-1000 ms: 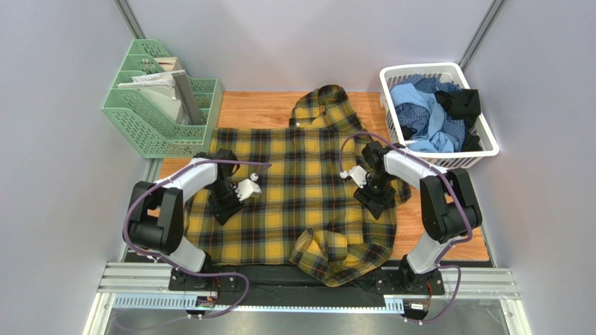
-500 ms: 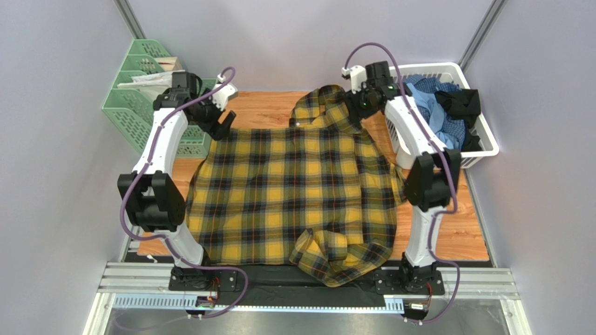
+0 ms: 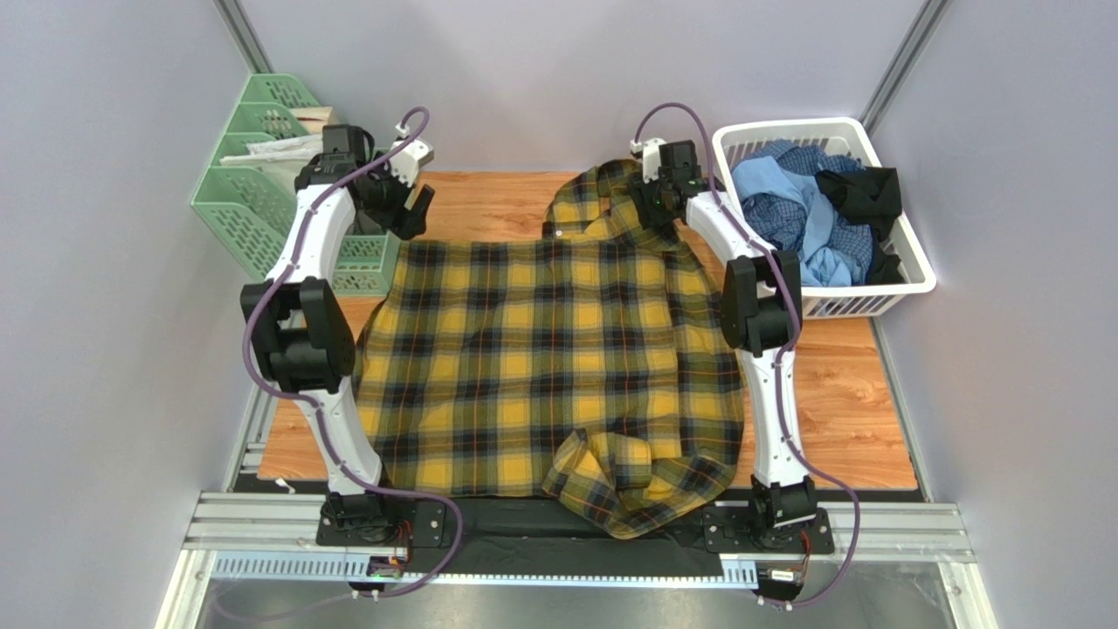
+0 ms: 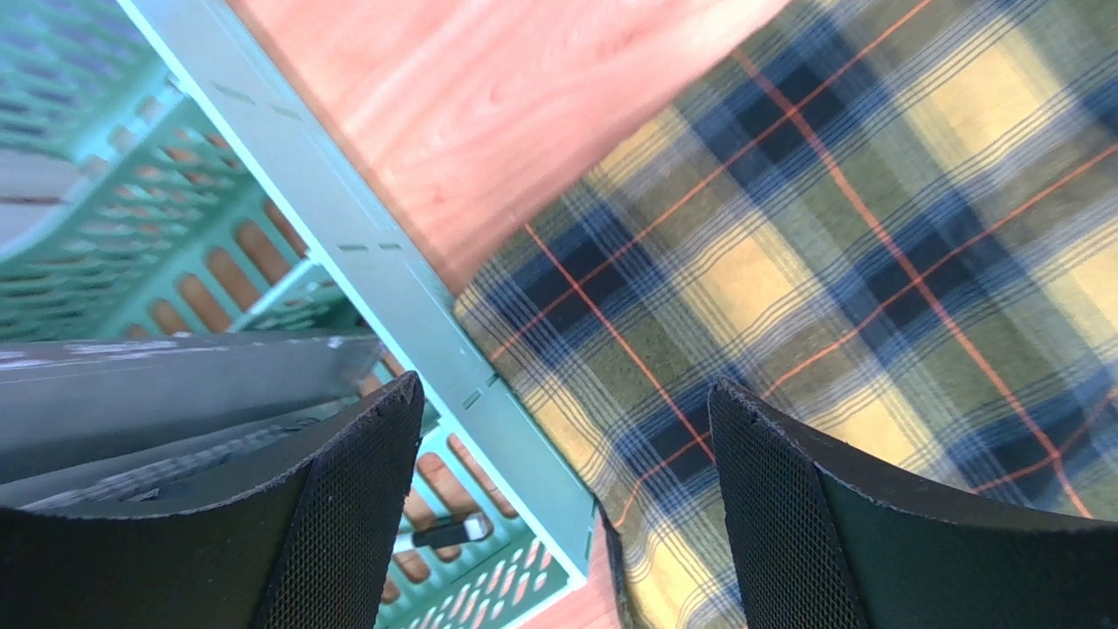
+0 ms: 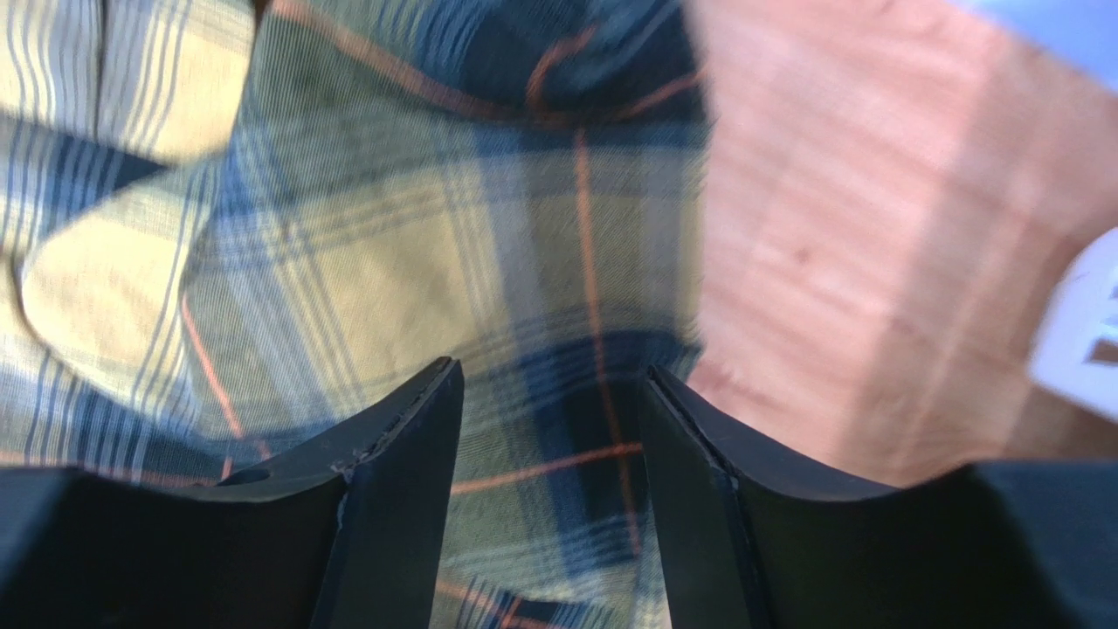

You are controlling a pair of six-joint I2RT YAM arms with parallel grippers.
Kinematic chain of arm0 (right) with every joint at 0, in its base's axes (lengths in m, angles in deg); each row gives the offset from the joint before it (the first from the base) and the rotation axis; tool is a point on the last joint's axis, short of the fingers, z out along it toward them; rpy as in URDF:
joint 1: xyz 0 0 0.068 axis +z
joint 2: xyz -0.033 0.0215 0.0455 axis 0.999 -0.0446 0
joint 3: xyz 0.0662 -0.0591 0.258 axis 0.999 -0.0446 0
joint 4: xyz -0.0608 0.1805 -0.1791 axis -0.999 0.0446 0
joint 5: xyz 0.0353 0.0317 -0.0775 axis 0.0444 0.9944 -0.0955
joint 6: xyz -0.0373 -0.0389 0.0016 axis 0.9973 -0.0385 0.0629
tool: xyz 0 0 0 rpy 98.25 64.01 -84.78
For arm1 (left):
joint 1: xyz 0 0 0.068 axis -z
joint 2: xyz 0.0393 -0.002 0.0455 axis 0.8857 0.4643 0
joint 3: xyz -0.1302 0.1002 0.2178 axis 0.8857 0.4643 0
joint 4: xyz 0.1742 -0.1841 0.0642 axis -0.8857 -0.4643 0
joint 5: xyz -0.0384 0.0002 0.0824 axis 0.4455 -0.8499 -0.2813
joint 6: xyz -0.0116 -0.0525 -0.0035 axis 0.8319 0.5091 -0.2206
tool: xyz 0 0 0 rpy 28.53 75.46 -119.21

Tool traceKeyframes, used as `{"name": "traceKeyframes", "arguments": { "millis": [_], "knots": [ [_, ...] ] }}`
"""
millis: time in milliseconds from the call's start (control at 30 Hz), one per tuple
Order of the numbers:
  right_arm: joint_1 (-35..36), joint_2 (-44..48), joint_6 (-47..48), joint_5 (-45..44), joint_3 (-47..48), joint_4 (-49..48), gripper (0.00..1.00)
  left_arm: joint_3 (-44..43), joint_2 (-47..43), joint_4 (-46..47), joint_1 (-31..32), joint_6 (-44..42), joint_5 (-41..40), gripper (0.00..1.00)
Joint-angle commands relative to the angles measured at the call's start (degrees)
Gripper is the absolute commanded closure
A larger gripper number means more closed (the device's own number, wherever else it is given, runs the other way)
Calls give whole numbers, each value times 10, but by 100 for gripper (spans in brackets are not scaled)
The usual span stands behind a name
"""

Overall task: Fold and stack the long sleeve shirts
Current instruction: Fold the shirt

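Note:
A mustard-yellow and black plaid long sleeve shirt lies spread flat on the wooden table, collar at the right side. A bunched part lies at its near edge. My left gripper is stretched out to the shirt's far left corner, beside the green rack. In the left wrist view that gripper stands wide open above the shirt's corner, holding nothing. My right gripper hovers over the folded far sleeve. Its wrist view shows that gripper open over the plaid edge.
A green slotted file rack stands at the far left, its edge right under my left fingers. A white basket at the far right holds light blue, blue-checked and black shirts. Bare wood shows right of the collar.
Both arms have swung from the shirt's middle out to its far edge. The left gripper has opened wide. The right gripper has shifted left, over the far sleeve.

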Motion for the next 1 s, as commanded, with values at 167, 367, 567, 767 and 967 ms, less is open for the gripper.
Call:
{"name": "traceKeyframes", "arguments": {
  "millis": [167, 367, 567, 767, 967],
  "knots": [
    [-27, 10, 6, 0, -15, -102, 45, -122, 120, -89, -9, -45, 19, 20],
    [-32, -2, 13, 45, -16, -97, 48, -207, 184, -131, -8, -75, -5, 22],
    [-34, -30, 14, 77, 19, -72, 52, -224, 211, -136, -8, -92, -26, 23],
    [-37, -59, 27, 102, 75, -26, 53, -231, 231, -136, -9, -110, -48, 24],
    [-38, -59, 53, 98, 67, 8, 95, -247, 242, -135, -8, -114, -58, 25]
  ]
}}
